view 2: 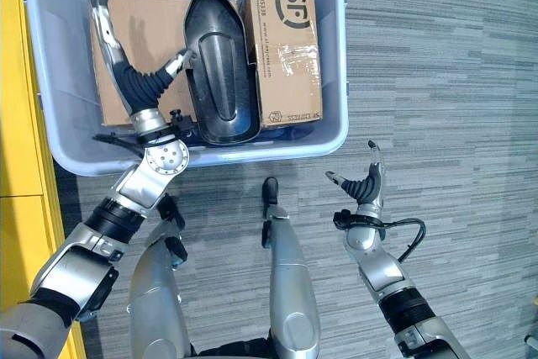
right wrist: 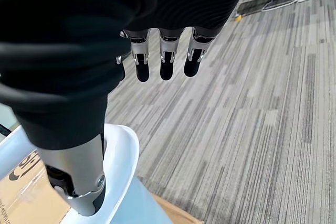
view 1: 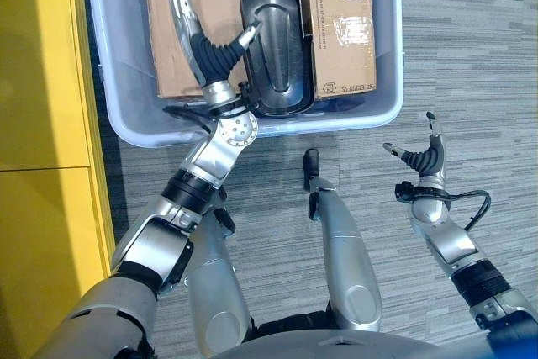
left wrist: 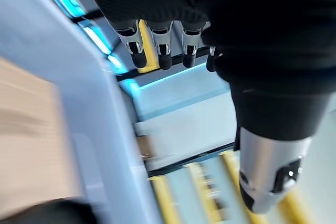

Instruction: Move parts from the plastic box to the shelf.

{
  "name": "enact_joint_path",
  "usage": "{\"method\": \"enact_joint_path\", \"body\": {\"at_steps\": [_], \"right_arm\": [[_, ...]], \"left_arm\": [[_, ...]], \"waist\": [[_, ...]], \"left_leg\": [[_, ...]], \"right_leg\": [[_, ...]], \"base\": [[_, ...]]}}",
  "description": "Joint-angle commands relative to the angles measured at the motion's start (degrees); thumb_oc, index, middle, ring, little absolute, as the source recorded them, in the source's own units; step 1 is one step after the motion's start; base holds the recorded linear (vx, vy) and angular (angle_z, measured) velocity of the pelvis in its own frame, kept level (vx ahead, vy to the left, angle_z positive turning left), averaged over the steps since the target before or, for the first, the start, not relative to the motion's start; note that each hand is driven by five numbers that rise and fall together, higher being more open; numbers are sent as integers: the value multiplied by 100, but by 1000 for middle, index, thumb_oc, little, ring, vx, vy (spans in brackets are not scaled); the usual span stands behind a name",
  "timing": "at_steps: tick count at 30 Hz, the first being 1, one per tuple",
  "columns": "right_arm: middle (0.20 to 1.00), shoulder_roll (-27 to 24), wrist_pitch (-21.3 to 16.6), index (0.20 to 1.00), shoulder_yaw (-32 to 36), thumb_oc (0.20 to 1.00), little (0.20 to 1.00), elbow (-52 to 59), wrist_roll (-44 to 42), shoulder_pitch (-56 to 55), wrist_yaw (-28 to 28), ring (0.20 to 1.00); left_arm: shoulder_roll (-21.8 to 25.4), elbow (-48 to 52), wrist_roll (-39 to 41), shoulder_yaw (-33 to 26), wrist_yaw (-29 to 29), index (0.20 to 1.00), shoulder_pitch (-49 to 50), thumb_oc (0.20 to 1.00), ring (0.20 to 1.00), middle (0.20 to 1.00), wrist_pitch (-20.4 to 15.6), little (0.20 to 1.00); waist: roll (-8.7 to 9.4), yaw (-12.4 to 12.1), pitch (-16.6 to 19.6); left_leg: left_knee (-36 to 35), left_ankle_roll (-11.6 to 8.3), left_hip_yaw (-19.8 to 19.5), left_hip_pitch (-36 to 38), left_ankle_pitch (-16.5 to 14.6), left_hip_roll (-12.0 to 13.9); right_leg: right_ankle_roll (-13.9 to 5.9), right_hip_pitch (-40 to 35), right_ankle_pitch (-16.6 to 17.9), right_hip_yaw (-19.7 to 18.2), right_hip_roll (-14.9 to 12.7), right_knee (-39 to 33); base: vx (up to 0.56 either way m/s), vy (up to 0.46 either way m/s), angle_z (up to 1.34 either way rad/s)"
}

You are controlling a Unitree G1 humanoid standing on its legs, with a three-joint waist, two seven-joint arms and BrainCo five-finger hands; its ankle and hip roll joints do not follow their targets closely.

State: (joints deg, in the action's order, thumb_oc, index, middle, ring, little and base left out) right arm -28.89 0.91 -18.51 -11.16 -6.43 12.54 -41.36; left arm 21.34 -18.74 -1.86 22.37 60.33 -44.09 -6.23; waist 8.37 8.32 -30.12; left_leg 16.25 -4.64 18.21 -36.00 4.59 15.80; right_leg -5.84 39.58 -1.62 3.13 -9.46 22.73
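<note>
A pale plastic box [view 2: 332,136] sits on the grey striped carpet [view 2: 454,56], its left side close to a yellow cabinet [view 1: 42,81]. Inside, a large cardboard box [view 2: 113,81] lies along the left wall, a smaller taped cardboard box [view 2: 286,56] along the right wall, and a glossy black part [view 2: 220,60] stands between them, its lower end near the front wall. The left hand [view 2: 139,81] reaches over the front rim into the box, fingers straight above the large cardboard box, thumb stretched toward the black part's left edge; it grips nothing. The right hand [view 2: 363,181] hovers over the carpet, just off the box's front right corner, fingers relaxed and spread, holding nothing.
</note>
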Motion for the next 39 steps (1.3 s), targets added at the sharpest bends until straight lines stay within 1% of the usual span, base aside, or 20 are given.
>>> {"method": "enact_joint_path", "body": {"at_steps": [1,2,3,4,7,9,10,13,15,16,18,20,24,30,32,34,36,39], "right_arm": [[1000,-86,-46,1000,230,1000,1000,146,44,-89,-195,1000],[1000,-101,-49,1000,237,1000,1000,117,3,-72,-179,1000],[1000,-103,-62,1000,238,1000,1000,100,-7,-68,-174,1000],[1000,-116,-53,1000,251,1000,1000,65,-30,-68,-174,1000],[1000,-135,-66,1000,236,1000,1000,5,-171,-54,-138,1000],[1000,-120,-25,1000,209,1000,1000,-30,-193,1,-84,1000],[1000,-115,-2,1000,181,1000,1000,-68,-220,54,-63,1000],[1000,-106,44,1000,132,1000,1000,-102,-246,156,-41,1000],[1000,-123,98,1000,131,1000,1000,-95,-288,191,-16,1000],[1000,-118,157,1000,135,1000,1000,-74,-279,229,17,1000],[1000,-138,207,1000,125,1000,1000,-60,-278,250,46,1000],[1000,-146,236,1000,100,1000,1000,-77,-303,297,51,1000],[1000,-150,246,1000,66,1000,1000,-108,-309,370,87,1000],[1000,-158,320,1000,-17,1000,1000,-122,-389,501,115,1000],[1000,-161,332,1000,-34,1000,1000,-124,-394,519,121,1000],[1000,-167,336,1000,-76,1000,1000,-157,-410,586,160,1000],[1000,-175,345,1000,-95,1000,1000,-161,-432,629,186,1000],[1000,-180,404,1000,-120,1000,1000,-141,-445,701,191,1000]], "left_arm": [[-291,-435,428,-2,-47,1000,-174,1000,1000,1000,221,1000],[-375,-610,559,4,-44,1000,-115,1000,1000,1000,362,1000],[-402,-675,625,11,-55,1000,-104,1000,1000,1000,394,1000],[-452,-764,867,11,-198,1000,-66,1000,1000,1000,554,1000],[-623,-920,949,81,-278,1000,63,1000,1000,1000,605,1000],[-766,-1045,1106,130,-145,1000,134,1000,1000,1000,755,1000],[-848,-1152,1323,119,-73,1000,143,1000,1000,1000,795,1000],[-927,-1371,1418,98,-64,1000,71,1000,1000,1000,793,1000],[-974,-1466,1545,110,5,1000,11,1000,1000,1000,912,1000],[-1003,-1570,1466,112,37,1000,-38,1000,1000,1000,975,1000],[-1032,-1704,1643,104,105,1000,-118,1000,1000,1000,1016,1000],[-1084,-1866,1827,81,148,1000,-210,1000,1000,1000,972,1000],[-1091,-2103,2151,30,217,1000,-386,1000,1000,1000,982,1000],[-998,-2493,2336,-22,221,1000,-767,1000,1000,1000,1212,1000],[-979,-2553,2431,-28,176,1000,-811,1000,1000,1000,1237,1000],[-920,-2830,2512,-73,83,1000,-993,1000,1000,1000,1299,1000],[-890,-2984,2594,-63,146,1000,-1123,1000,1000,1000,1364,1000],[-828,-3288,2896,-101,156,1000,-1317,1000,1000,1000,1411,1000]], "waist": [[-74,3,33],[-56,15,33],[-47,19,33],[-32,25,33],[15,45,33],[46,72,33],[61,85,33],[102,123,33],[125,150,33],[145,184,33],[172,226,33],[203,270,33],[250,343,33],[367,443,33],[376,456,33],[427,511,33],[458,548,33],[510,594,33]], "left_leg": [[517,-199,-239,-91,-713,-60],[495,-212,-229,-103,-682,-40],[489,-221,-229,-110,-664,-27],[461,-229,-217,-110,-641,-15],[469,-259,-212,-151,-603,41],[494,-273,-185,-166,-592,80],[507,-287,-164,-167,-583,106],[571,-305,-139,-197,-588,144],[622,-330,-125,-230,-587,175],[645,-336,-118,-246,-595,197],[678,-361,-98,-280,-589,239],[699,-374,-73,-291,-595,260],[799,-390,-46,-357,-618,310],[1010,-427,-56,-478,-701,402],[1037,-432,-63,-509,-709,411],[1133,-433,-88,-615,-740,438],[1180,-439,-105,-680,-757,454],[1246,-453,-145,-799,-772,462]], "right_leg": [[-274,-76,28,723,59,-70],[-280,-62,38,725,69,-76],[-281,-53,48,726,72,-74],[-288,-50,51,735,78,-80],[-290,-11,74,741,95,-71],[-283,6,79,729,119,-67],[-273,2,78,726,134,-69],[-270,23,83,716,148,-59],[-265,39,98,713,156,-65],[-261,73,104,692,170,-51],[-258,103,114,675,191,-49],[-248,115,115,660,218,-63],[-233,181,116,638,241,-25],[-216,256,125,622,275,-7],[-215,279,125,612,283,0],[-202,368,135,579,313,35],[-197,424,146,564,329,45],[-187,522,171,547,361,58]], "base": [[0,0,0],[0,0,0],[-4,-34,-2],[-2,-31,-2],[-1,-42,0],[3,-8,-3],[11,-15,-6],[9,-10,-4],[17,-15,-4],[0,0,0],[0,0,0],[0,0,0],[15,-3,-7],[12,-22,-9],[8,-10,-4],[5,-5,-2],[0,0,0],[0,0,0]]}}
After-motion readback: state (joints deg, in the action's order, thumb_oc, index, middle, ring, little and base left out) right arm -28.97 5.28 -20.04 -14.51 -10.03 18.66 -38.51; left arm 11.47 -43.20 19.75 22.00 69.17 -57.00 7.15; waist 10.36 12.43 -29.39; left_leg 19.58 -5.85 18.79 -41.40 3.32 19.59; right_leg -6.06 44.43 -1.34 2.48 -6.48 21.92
